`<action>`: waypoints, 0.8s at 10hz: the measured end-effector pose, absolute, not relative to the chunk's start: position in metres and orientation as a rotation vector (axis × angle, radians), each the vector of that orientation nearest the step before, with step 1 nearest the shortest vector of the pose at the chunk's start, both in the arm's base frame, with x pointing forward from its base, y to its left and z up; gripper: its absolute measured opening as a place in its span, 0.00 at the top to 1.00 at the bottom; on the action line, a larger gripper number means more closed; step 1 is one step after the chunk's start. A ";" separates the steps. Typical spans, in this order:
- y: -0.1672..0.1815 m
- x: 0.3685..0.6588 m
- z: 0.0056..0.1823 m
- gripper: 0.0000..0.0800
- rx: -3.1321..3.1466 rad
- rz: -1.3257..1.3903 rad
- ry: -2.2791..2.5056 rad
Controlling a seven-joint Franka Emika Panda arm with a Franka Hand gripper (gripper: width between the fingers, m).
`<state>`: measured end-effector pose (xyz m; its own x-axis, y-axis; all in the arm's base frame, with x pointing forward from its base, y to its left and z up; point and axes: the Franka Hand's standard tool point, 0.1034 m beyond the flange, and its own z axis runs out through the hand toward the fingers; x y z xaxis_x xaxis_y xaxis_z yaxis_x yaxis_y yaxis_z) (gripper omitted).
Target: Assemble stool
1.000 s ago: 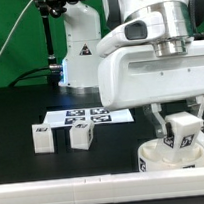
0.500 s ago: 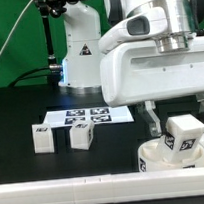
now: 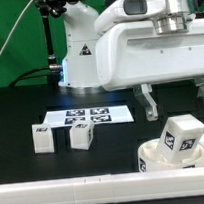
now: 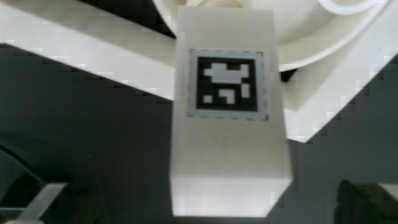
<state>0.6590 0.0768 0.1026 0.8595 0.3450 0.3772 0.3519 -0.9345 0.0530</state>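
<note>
The white round seat [image 3: 153, 158] lies at the front on the exterior view's right. A white blocky leg [image 3: 181, 138] with a square tag stands tilted in it. My gripper [image 3: 178, 95] hangs open above that leg, its fingers [image 3: 147, 99] spread wide and clear of it. In the wrist view the tagged leg [image 4: 226, 90] runs down the middle over the seat [image 4: 80, 45], with the dark fingertips [image 4: 32, 196] apart on either side and not touching it. Two more legs [image 3: 43, 136] [image 3: 82, 135] stand loose on the black table toward the exterior view's left.
The marker board [image 3: 87, 116] lies flat behind the two loose legs. A long white bar [image 3: 68, 191] runs along the table's front edge. The robot's white base [image 3: 81, 57] stands at the back.
My gripper has opened, let go of the leg and risen straight up. The leg stays tilted in the seat.
</note>
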 end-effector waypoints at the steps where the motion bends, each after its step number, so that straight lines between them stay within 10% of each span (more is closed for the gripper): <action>1: 0.077 0.659 0.102 0.19 -3.012 -0.605 -0.564; 8: 0.076 0.646 0.096 0.19 -3.060 -0.186 -0.351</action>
<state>0.6457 0.0760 0.0956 0.9669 0.2218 0.1260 0.2285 -0.9726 -0.0418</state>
